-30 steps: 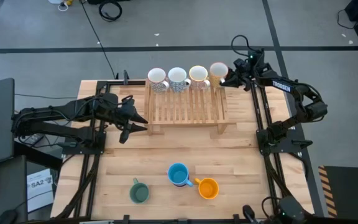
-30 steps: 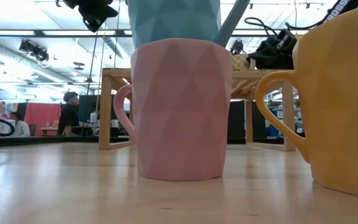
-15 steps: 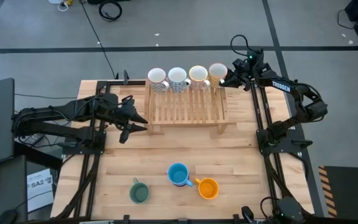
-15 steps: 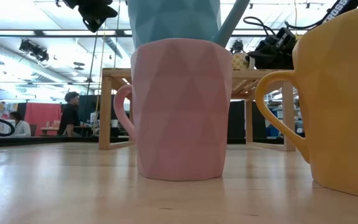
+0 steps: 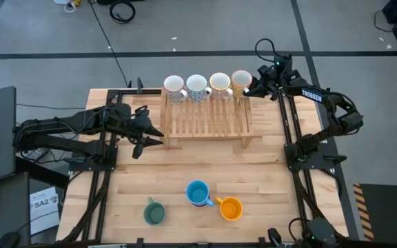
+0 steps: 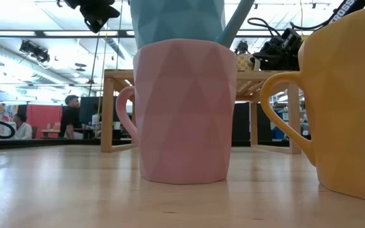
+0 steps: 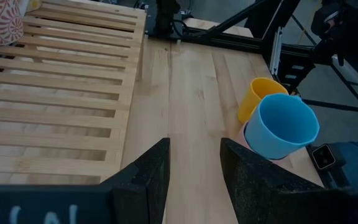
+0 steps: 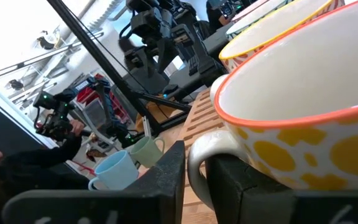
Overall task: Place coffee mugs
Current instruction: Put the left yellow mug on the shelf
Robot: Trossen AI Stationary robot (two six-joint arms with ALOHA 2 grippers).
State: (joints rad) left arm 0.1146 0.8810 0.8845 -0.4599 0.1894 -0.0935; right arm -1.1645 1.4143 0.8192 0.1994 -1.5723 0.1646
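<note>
Releasing the yellow-spotted mug (image 5: 242, 78) on the rack (image 5: 205, 114), right fingers (image 8: 229, 180) parting narrowly around its handle; keeping still, not tipping it. Left fingers (image 7: 148, 177) waiting half open beside rack.

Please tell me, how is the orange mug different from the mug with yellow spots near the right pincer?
The orange mug is one plain colour; the spotted mug is white with yellow spots and an orange rim. The orange mug stands on the table at the front edge, beside the blue mug; the spotted mug stands on the wooden rack, last in a row of four. The right pincer is at the spotted mug's handle; no pincer is near the orange mug. Both are upright, with handles.
</note>
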